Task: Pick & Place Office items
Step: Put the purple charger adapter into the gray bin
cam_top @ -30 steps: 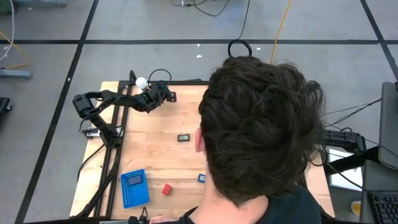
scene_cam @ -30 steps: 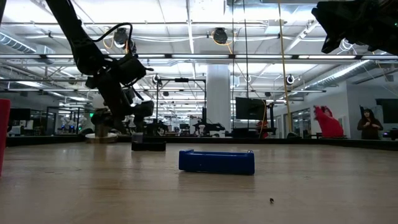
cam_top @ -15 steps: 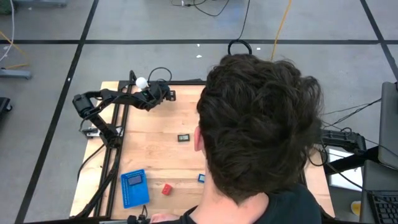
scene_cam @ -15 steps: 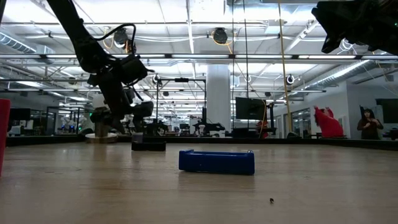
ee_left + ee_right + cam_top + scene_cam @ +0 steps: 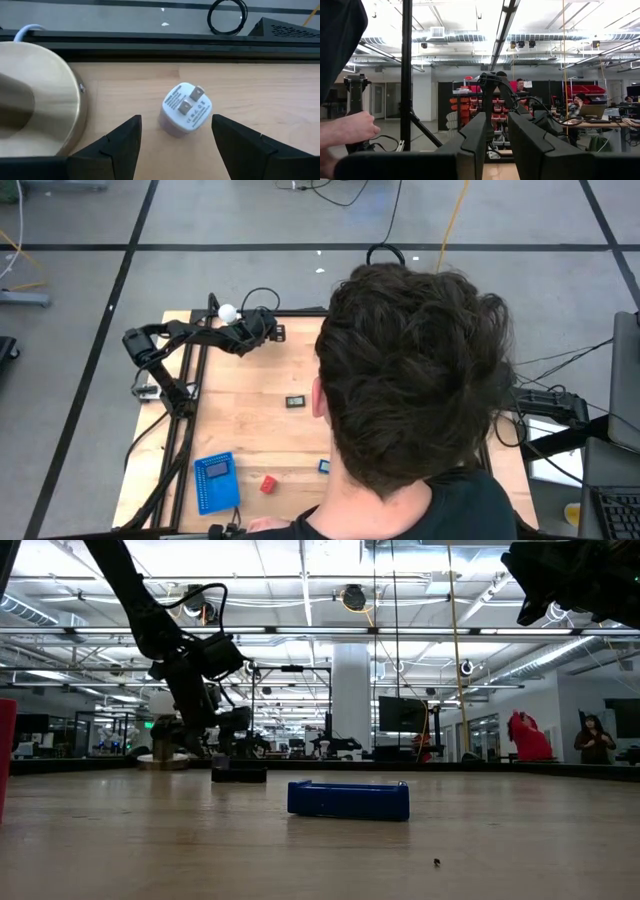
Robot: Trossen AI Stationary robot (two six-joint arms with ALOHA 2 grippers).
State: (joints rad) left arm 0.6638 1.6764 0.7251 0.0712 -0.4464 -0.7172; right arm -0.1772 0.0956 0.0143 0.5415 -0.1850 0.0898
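My left gripper point(image 5: 176, 121) is open at the table's far left corner point(image 5: 264, 329), its fingers standing on either side of a small white plug adapter point(image 5: 186, 108) without touching it. The adapter stands on its end on the wood, prongs facing up. Right beside it stands the round tan base point(image 5: 37, 102) with the white ball point(image 5: 227, 311). A black rectangular piece point(image 5: 296, 401), a red block point(image 5: 268, 483) and a small blue bit point(image 5: 325, 466) lie on the table nearer me. My right gripper point(image 5: 496, 131) is slightly open and held high point(image 5: 570, 580), over nothing.
A person's head point(image 5: 415, 380) covers the table's middle and right in the high view, and a hand point(image 5: 342, 131) shows in the right wrist view. A blue ribbed tray point(image 5: 216, 480) sits near the left near corner. The dark frame rail point(image 5: 160, 47) runs along the far edge.
My left gripper has barely moved. The person's head has shifted slightly. No item on the table has moved.
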